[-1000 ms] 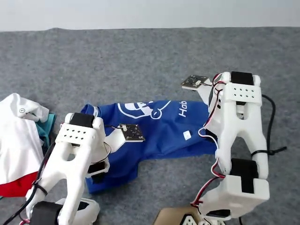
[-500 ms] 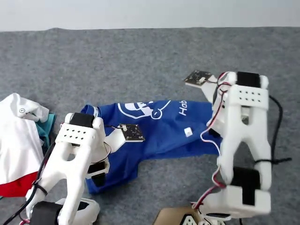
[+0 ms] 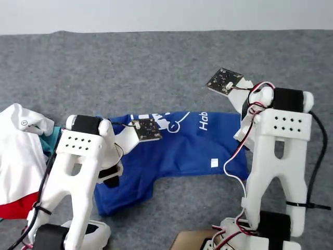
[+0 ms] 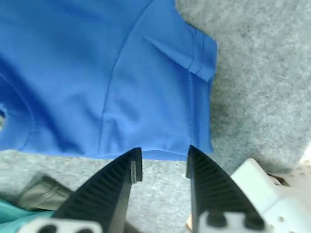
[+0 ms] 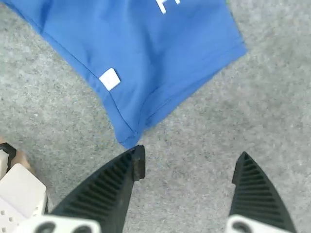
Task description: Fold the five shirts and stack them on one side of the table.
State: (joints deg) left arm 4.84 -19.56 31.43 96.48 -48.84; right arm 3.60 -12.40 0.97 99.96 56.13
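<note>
Blue short-sleeved fabric shirt with white print lies spread flat, partly rumpled, near the centre of the grey cloth table cover. A small white square label sits by its near right hem.

Left gripper: jaws parted by a narrow gap, holding nothing, tips at an edge of the shirt's left part.

Right gripper: jaws spread wide, holding nothing, over bare grey cloth just beside the shirt's near right corner.

At the left table edge, a crumpled white garment lies heaped with a teal garment and a red garment.
</note>
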